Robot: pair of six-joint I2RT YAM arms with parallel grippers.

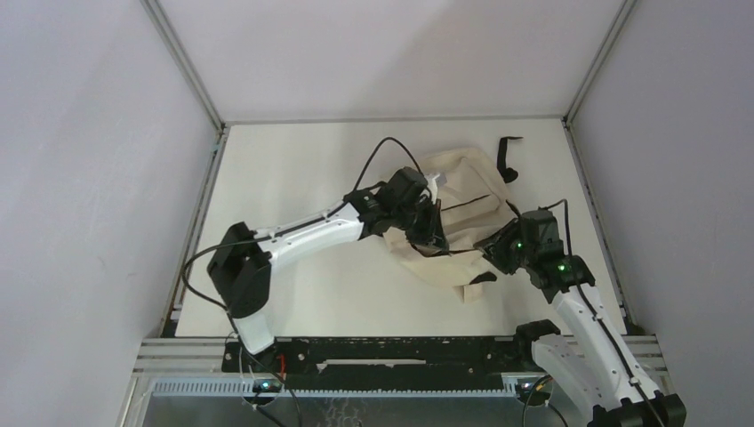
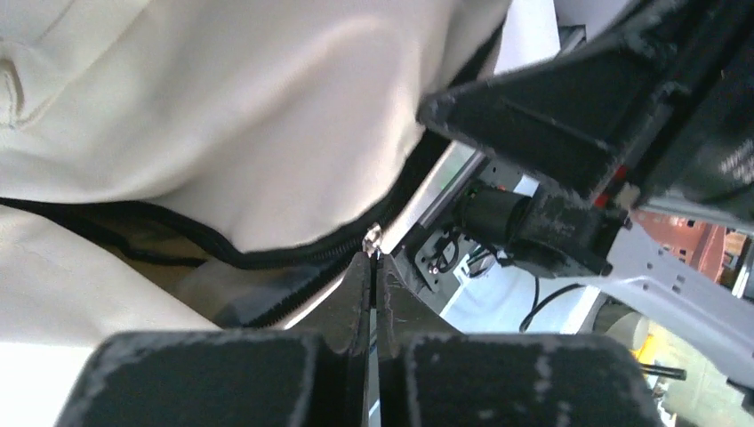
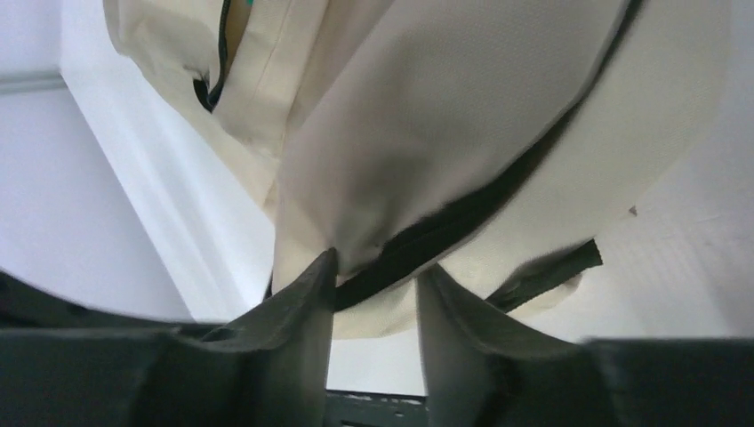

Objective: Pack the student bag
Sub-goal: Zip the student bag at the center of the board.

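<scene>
The student bag (image 1: 462, 218), cream fabric with black trim, lies crumpled at the table's right centre. My left gripper (image 1: 431, 240) rests on its near left side. In the left wrist view the left gripper (image 2: 373, 258) has its fingers pressed together, and a small silver zipper pull (image 2: 374, 237) sits at their tips on the bag's black zipper (image 2: 267, 258), which runs under a cream fold (image 2: 222, 107). My right gripper (image 1: 493, 249) is at the bag's right edge. In the right wrist view the right gripper (image 3: 378, 264) stands apart, with cream fabric (image 3: 445, 116) and black trim (image 3: 462, 218) between its tips.
A black strap (image 1: 507, 156) of the bag curls toward the back right. White walls and metal rails (image 1: 591, 191) close in the table (image 1: 293, 169) on three sides. The right arm's black body (image 2: 569, 98) fills the upper right of the left wrist view.
</scene>
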